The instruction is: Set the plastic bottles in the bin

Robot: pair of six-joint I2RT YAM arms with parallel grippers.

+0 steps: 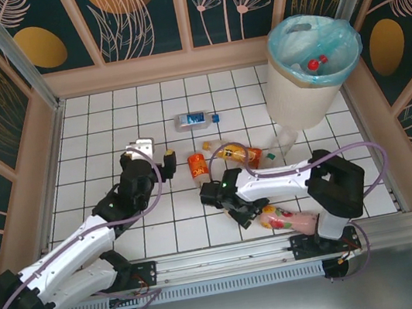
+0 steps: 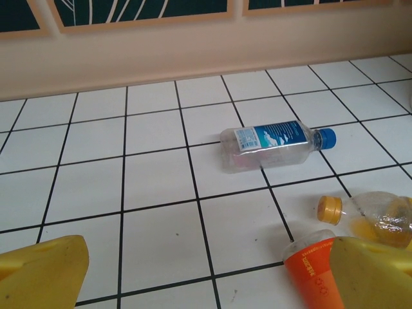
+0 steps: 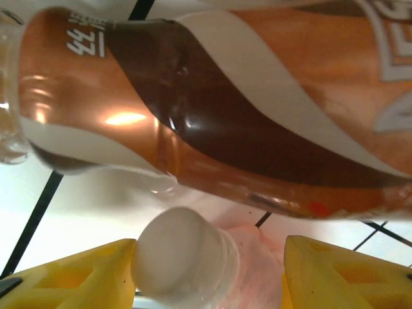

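The bin (image 1: pixel 300 96), cream with a turquoise liner, stands at the back right with a red-capped bottle (image 1: pixel 317 62) inside. My right gripper (image 1: pixel 252 214) is low over the neck end of a pink bottle (image 1: pixel 294 222). In the right wrist view its white cap (image 3: pixel 177 254) sits between the yellow fingers (image 3: pixel 71 273) of the right gripper (image 3: pixel 209 261); the left finger touches the cap and a gap shows on the right. A brown-labelled bottle (image 3: pixel 244 116) lies just beyond. My left gripper (image 1: pixel 156 154) hovers open and empty beside an orange bottle (image 1: pixel 197 165).
A blue-labelled bottle (image 2: pixel 273 145) lies ahead of the left gripper (image 2: pixel 209 277), with a crushed yellow-capped bottle (image 2: pixel 380 219) and the orange bottle (image 2: pixel 315 270) at the right. A clear bottle (image 1: pixel 283 141) rests against the bin's foot. Wooden walls enclose the tiled floor.
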